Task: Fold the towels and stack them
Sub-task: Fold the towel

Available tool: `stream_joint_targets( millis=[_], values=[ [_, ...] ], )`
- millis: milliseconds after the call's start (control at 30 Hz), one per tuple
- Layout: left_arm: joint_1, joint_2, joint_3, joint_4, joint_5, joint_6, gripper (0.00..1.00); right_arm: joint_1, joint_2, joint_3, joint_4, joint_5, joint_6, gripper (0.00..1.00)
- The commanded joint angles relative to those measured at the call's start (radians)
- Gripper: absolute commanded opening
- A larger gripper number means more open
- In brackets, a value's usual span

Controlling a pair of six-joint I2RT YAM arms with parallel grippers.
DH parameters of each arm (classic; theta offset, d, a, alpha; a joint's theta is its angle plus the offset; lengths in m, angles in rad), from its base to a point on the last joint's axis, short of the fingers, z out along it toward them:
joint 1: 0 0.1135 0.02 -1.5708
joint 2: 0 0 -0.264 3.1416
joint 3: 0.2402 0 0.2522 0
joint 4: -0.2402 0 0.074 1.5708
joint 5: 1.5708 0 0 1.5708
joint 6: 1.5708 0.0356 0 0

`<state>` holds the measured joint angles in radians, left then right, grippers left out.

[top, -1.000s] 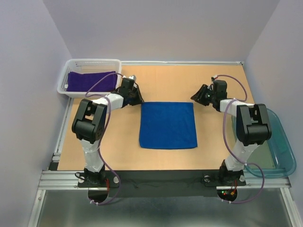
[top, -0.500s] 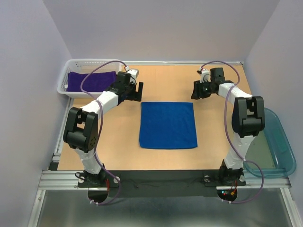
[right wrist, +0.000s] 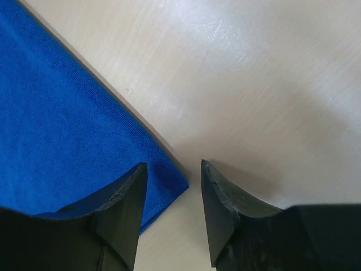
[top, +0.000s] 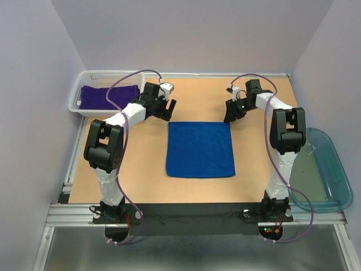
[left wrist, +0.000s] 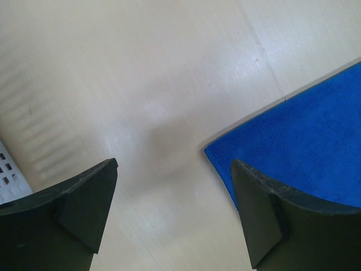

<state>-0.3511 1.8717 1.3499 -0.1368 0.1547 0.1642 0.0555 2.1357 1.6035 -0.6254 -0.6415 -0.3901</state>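
We see the bright blue towel [top: 200,149] spread flat as a smooth near-square at the middle of the table [top: 141,169], and the dark purple towel [top: 101,96] lying low inside the white basket [top: 113,73] at the table's far left corner.

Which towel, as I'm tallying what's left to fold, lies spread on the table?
The blue towel, spread flat on the table; the purple towel sits in the white basket instead.
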Motion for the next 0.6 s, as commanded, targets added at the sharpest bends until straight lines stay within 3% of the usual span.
stream_joint_targets(
  millis=[0, 233, 300, 567],
  values=[
    [0.006, 0.012, 0.071, -0.02, 0.06, 0.077, 0.91, 0.014, 0.042, 0.067, -0.079, -0.037, -0.058, 0.48],
    [0.006, 0.075, 0.118, -0.081, 0.143, 0.13, 0.89, 0.041, 0.09, 0.104, -0.172, -0.038, -0.121, 0.44],
    [0.006, 0.093, 0.127, -0.098, 0.174, 0.139, 0.89, 0.046, 0.098, 0.096, -0.177, -0.03, -0.125, 0.36],
    [0.006, 0.174, 0.205, -0.185, 0.209, 0.166, 0.83, 0.05, 0.11, 0.102, -0.185, 0.011, -0.136, 0.19]
  ],
)
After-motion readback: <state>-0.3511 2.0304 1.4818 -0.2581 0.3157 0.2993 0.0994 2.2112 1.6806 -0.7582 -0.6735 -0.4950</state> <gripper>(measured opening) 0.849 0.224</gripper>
